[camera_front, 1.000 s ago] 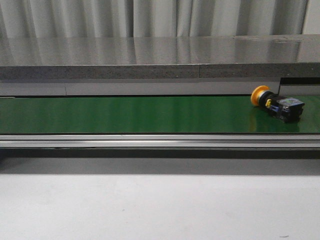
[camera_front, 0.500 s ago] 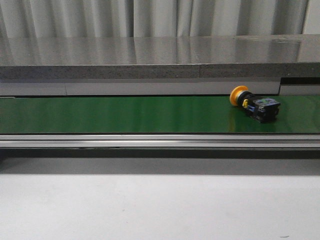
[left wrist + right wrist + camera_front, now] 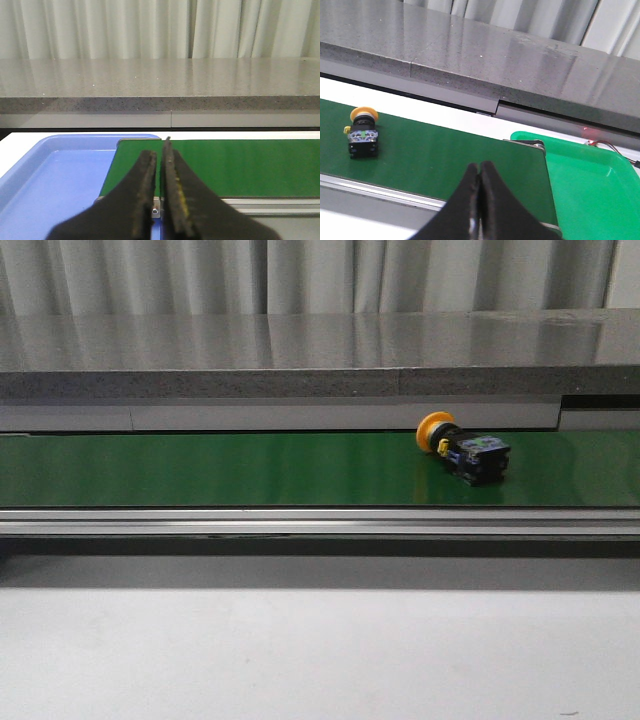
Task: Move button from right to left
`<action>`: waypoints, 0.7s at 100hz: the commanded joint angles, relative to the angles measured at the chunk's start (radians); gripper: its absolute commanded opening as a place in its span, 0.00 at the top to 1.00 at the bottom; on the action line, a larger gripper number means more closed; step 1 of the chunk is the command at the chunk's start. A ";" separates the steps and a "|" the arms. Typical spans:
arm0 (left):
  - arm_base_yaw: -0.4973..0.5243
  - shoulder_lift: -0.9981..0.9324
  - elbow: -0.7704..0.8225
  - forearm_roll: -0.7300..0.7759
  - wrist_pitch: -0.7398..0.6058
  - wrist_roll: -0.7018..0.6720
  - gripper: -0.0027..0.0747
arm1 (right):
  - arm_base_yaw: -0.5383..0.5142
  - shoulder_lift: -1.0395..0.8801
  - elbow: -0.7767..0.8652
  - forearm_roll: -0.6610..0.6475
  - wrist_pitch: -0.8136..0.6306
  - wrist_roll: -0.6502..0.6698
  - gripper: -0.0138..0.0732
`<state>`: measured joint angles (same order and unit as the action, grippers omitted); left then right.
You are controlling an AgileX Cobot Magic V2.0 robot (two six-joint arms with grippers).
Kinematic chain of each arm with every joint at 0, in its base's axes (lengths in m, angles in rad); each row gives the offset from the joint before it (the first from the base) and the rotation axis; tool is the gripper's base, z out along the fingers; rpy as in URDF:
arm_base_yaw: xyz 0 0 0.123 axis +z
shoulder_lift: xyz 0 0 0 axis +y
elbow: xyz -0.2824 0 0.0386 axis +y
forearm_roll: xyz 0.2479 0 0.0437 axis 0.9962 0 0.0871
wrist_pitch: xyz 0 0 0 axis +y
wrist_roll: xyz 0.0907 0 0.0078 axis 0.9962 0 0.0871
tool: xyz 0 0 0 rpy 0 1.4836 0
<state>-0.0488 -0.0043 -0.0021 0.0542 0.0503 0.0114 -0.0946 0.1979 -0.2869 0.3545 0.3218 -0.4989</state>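
Observation:
The button (image 3: 465, 450) lies on its side on the green conveyor belt (image 3: 250, 468), right of the middle, with its yellow-orange cap toward the left and back. The right wrist view also shows the button (image 3: 362, 132), with green marks on its black body. My right gripper (image 3: 480, 167) is shut and empty, hanging over the belt's near rail well to the right of the button. My left gripper (image 3: 159, 150) is shut with nothing in it, above the belt's left end (image 3: 240, 165). Neither gripper shows in the front view.
A blue tray (image 3: 60, 185) sits at the belt's left end, a green tray (image 3: 590, 180) at its right end. A grey stone ledge (image 3: 320, 355) runs behind the belt. A metal rail (image 3: 320, 522) borders the belt's front, with a white table (image 3: 320, 650) before it.
The button has travelled left along the belt, from near the right edge of the front view toward the middle. It keeps the same pose.

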 commanded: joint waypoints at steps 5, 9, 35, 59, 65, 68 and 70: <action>-0.006 -0.037 0.040 -0.002 -0.095 -0.011 0.96 | 0.004 0.008 -0.027 0.010 -0.074 -0.008 0.92; -0.006 -0.037 0.040 -0.002 -0.097 -0.011 0.96 | 0.004 0.008 -0.027 0.010 -0.074 -0.008 0.92; -0.006 -0.037 0.004 -0.069 -0.132 -0.011 0.96 | 0.004 0.008 -0.027 0.010 -0.074 -0.008 0.92; -0.006 0.074 -0.187 -0.155 0.009 -0.011 0.96 | 0.004 0.008 -0.027 0.010 -0.074 -0.008 0.92; -0.006 0.139 -0.265 -0.157 0.089 -0.011 0.96 | 0.004 0.008 -0.027 0.010 -0.074 -0.008 0.92; -0.006 0.172 -0.304 -0.157 0.129 -0.011 0.96 | 0.004 0.008 -0.027 0.010 -0.074 -0.008 0.92; -0.006 0.197 -0.333 -0.157 0.162 -0.011 0.96 | 0.004 0.008 -0.027 0.010 -0.074 -0.008 0.92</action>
<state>-0.0488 0.0954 -0.2093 -0.0864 0.1710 0.0114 -0.0946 0.1979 -0.2869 0.3545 0.3218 -0.4989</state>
